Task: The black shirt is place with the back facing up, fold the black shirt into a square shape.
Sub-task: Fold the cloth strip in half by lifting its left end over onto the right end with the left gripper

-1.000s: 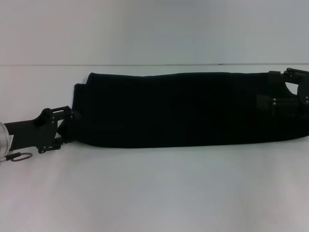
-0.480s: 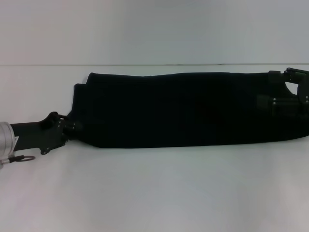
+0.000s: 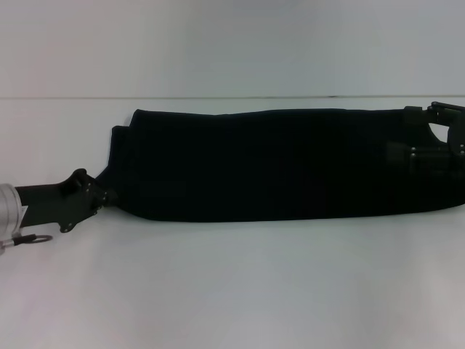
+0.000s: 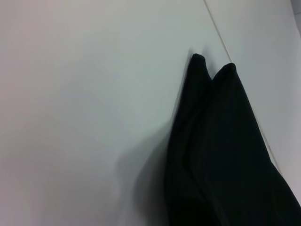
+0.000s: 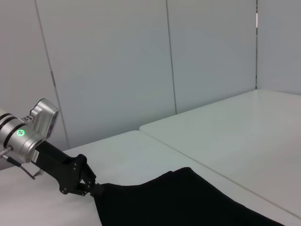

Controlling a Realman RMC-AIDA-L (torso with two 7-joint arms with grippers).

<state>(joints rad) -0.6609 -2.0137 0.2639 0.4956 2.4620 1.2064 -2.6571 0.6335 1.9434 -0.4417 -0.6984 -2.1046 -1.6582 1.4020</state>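
Though folded into a long band, shirt looks limp, light; left gripper pinches its end corner; right gripper jaws unclear.

White table, seam across surface; pale panelled wall behind

Black shirt: soft matt cloth; white table: smooth, faintly glossy; left gripper: matt black plastic, brushed-metal wrist.
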